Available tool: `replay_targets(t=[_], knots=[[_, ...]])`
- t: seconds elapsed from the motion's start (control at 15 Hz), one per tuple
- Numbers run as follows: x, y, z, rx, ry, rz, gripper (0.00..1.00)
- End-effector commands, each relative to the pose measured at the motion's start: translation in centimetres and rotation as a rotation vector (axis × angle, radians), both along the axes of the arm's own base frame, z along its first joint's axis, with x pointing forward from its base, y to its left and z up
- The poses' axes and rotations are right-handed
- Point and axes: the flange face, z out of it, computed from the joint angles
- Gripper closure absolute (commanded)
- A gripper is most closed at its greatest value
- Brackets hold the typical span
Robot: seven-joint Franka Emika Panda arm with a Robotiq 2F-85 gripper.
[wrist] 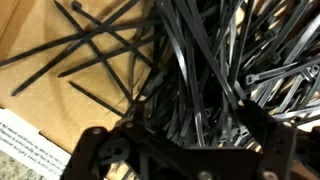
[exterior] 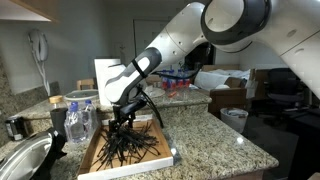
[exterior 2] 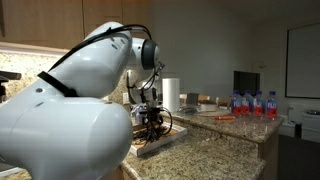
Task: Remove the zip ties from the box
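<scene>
The box (exterior: 163, 158) lies on the granite counter, with a brown bottom (wrist: 60, 95) and low white sides. A spiky bunch of black zip ties (exterior: 135, 146) fills it; in the wrist view the zip ties (wrist: 200, 60) lie piled to the right, with a few loose strands crossing the bare cardboard. My gripper (exterior: 124, 122) points down into the bunch. In the wrist view the gripper (wrist: 190, 135) stands open, its fingers wide apart and sunk among the ties, with strands between them. In an exterior view the gripper (exterior 2: 152, 122) hangs over the box (exterior 2: 168, 143).
A clear plastic container (exterior: 80, 120) stands beside the box and a metal bowl (exterior: 20, 160) at the counter's near corner. A paper towel roll (exterior 2: 170, 95) stands behind the box. Water bottles (exterior 2: 255, 104) sit on the far counter, and an open cardboard carton (exterior: 225, 88) stands beyond it.
</scene>
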Motion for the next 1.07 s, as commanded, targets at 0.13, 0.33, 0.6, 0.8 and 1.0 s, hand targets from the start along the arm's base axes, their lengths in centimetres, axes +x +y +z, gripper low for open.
replay_targets(t=[0.13, 0.33, 0.6, 0.8, 1.0], knots=[[0.22, 0.69, -0.04, 0.007, 0.067, 0.007, 0.37], [0.3, 0.97, 0.18, 0.017, 0.081, -0.004, 0.57], [0.35, 1.15, 0.35, 0.022, 0.097, -0.01, 0.84], [0.39, 1.24, 0.48, 0.023, 0.105, -0.011, 0.92], [0.46, 1.16, 0.59, 0.01, 0.111, -0.028, 0.93]])
